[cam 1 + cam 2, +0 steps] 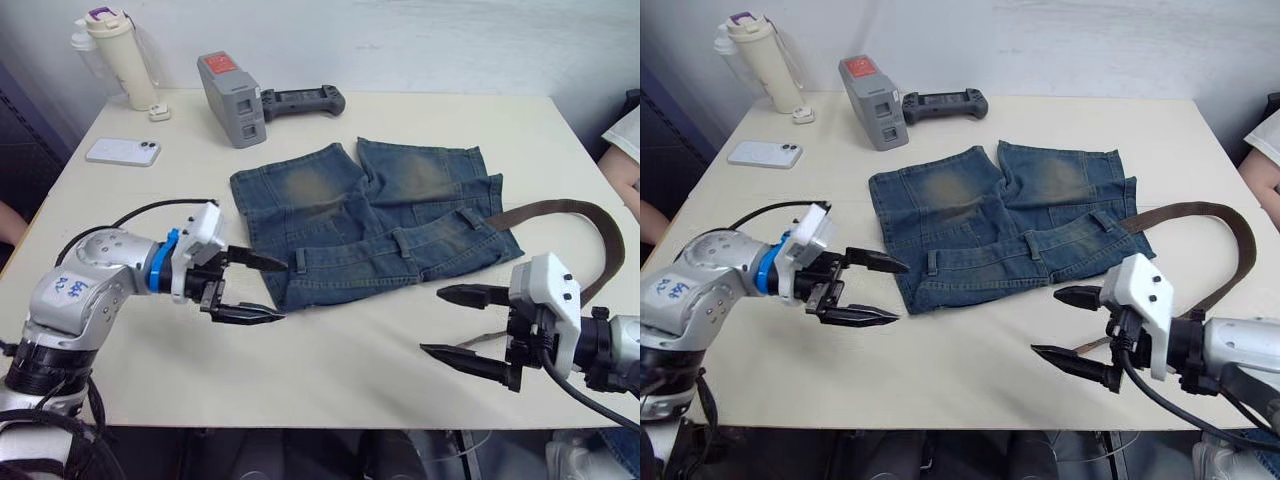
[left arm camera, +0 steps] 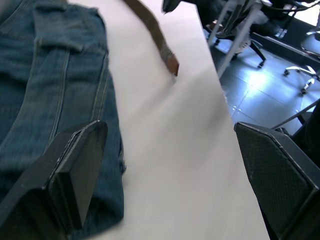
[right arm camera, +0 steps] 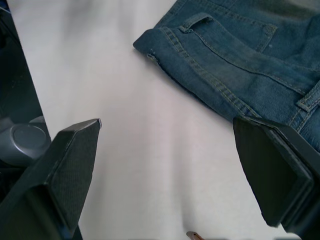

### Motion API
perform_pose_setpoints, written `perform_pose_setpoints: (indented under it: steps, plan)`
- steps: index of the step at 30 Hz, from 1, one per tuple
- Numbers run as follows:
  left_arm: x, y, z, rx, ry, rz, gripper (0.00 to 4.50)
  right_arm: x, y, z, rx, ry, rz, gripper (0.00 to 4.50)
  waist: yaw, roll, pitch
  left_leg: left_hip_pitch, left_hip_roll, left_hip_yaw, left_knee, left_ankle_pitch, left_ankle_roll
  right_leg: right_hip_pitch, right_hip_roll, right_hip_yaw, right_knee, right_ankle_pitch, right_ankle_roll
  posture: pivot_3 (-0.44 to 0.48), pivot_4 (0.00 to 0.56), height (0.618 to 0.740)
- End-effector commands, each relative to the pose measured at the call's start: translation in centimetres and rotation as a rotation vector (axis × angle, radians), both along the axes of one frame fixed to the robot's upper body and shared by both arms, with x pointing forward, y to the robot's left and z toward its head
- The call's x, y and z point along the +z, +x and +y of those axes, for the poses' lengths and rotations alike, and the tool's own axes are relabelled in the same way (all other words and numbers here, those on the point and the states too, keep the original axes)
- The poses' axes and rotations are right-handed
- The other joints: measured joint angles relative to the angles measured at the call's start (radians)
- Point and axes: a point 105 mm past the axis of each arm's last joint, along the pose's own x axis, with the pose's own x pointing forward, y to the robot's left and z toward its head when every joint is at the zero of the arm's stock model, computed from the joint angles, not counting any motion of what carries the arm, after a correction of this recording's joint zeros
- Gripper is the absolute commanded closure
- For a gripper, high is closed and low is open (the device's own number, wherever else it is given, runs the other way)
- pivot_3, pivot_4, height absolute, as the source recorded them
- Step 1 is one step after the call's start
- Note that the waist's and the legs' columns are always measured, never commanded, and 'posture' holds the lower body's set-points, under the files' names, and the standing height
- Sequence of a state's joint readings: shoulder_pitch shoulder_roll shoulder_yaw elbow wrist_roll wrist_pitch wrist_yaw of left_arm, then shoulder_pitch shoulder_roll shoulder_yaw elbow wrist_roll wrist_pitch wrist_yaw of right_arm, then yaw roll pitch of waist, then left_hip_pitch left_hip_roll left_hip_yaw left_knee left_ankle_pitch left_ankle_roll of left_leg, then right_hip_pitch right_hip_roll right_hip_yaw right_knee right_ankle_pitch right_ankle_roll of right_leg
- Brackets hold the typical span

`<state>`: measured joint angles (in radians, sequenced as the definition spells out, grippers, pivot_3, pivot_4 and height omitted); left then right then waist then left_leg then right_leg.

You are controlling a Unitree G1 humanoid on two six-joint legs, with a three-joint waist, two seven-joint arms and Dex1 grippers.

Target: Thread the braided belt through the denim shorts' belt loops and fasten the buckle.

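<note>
Upper left of the head frames: a cream bottle [image 1: 118, 55], a white phone [image 1: 123, 151], and a grey battery pack [image 1: 230, 98] beside a black controller [image 1: 303, 101], all on the tabletop [image 1: 340, 350].

Lower left: left end effector [image 1: 268, 288], fingers apart and holding nothing, tips just beside the waistband corner of the denim shorts [image 1: 370, 220]. Left wrist view adds detail: one finger [image 2: 75, 170] overlaps the denim edge, and the belt tip [image 2: 170, 61] lies on bare tabletop beyond.

Centre: shorts lie flat, waistband toward the robot, belt loops [image 1: 399, 243] visible.

Right: braided belt [image 1: 590, 225] curves from the shorts' right edge around toward the right end effector [image 1: 450, 322], fingers apart, empty, over bare tabletop. Right wrist view shows the waistband corner [image 3: 150, 42].
</note>
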<state>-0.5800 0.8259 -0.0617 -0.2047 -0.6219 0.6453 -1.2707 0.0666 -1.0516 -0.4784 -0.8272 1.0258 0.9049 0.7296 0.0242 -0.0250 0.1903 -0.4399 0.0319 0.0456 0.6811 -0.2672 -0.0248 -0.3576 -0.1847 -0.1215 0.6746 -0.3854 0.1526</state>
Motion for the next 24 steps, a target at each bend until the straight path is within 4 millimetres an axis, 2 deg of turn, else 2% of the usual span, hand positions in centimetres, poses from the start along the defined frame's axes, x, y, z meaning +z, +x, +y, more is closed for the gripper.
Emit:
perform_pose_setpoints:
  steps: [1, 7, 9, 10, 12, 15, 19, 24]
  plan:
    - [0.3, 0.6, -0.5, -0.037, 0.015, -0.038, 0.03, 0.6, -0.5, 0.5, 0.002, -0.02, -0.006, 0.0, -0.001, 0.0, 0.0, 0.0, 0.0, 0.0, 0.0, 0.0, 0.0, 0.0, 0.0, 0.0, 0.0, 0.0, 0.0, 0.0, 0.15, 0.664]
    - [1.7, 2.7, -3.4, -0.108, -0.008, -0.118, 0.03, 0.6, -1.4, -0.6, -0.057, -0.107, 0.015, 0.0, 0.009, -0.002, 0.001, -0.002, -0.001, -0.001, 0.001, 0.0, 0.0, 0.001, 0.0, -0.002, 0.0, 0.0, 0.001, 0.0, 0.15, 0.664]
    - [1.1, 4.0, -6.2, -0.094, 0.042, -0.136, 0.03, 0.2, -1.9, -1.5, -0.094, -0.157, 0.032, 0.0, 0.017, -0.002, 0.001, -0.002, -0.001, -0.002, 0.001, 0.0, 0.001, 0.002, 0.0, -0.003, 0.0, 0.001, 0.001, 0.0, 0.15, 0.664]
    - [0.9, 4.3, -6.8, -0.09, 0.06, -0.143, 0.03, 0.2, -2.0, -1.8, -0.103, -0.169, 0.036, 0.0, 0.025, -0.002, 0.001, -0.003, -0.002, -0.003, 0.001, 0.0, 0.001, 0.002, 0.0, -0.004, 0.0, 0.001, 0.002, 0.0, 0.15, 0.664]
    - [0.9, 3.7, -8.3, -0.172, 0.064, -0.164, 0.03, 0.1, -2.1, -2.7, -0.143, -0.195, 0.039, 0.0, 0.028, -0.002, 0.001, -0.004, -0.002, -0.002, 0.001, 0.0, 0.002, 0.002, 0.0, -0.004, -0.001, 0.002, 0.003, 0.0, 0.15, 0.664]
    - [1.5, 2.6, -10.8, -0.282, 0.028, -0.19, 0.03, -0.5, -2.0, -5.7, -0.222, -0.302, 0.055, 0.0, 0.027, -0.002, 0.001, -0.004, -0.002, -0.002, 0.001, -0.001, 0.002, 0.002, 0.0, -0.004, -0.002, 0.002, 0.003, 0.0, 0.15, 0.664]
    - [0.8, 2.2, -11.9, -0.296, 0.03, -0.212, 0.03, -0.7, -1.0, -8.6, -0.234, -0.353, 0.039, 0.0, 0.016, -0.002, 0.001, -0.003, -0.002, -0.001, 0.001, 0.0, 0.002, 0.002, 0.0, -0.004, -0.002, 0.002, 0.003, 0.0, 0.15, 0.664]
    - [-0.4, 1.1, -11.5, -0.25, 0.018, -0.157, 0.03, -3.1, 0.5, -12.1, -0.149, -0.498, 0.094, 0.0, 0.002, -0.002, 0.001, -0.002, -0.001, -0.001, 0.0, 0.0, 0.002, 0.003, 0.0, -0.003, -0.002, 0.002, 0.003, 0.0, 0.15, 0.664]
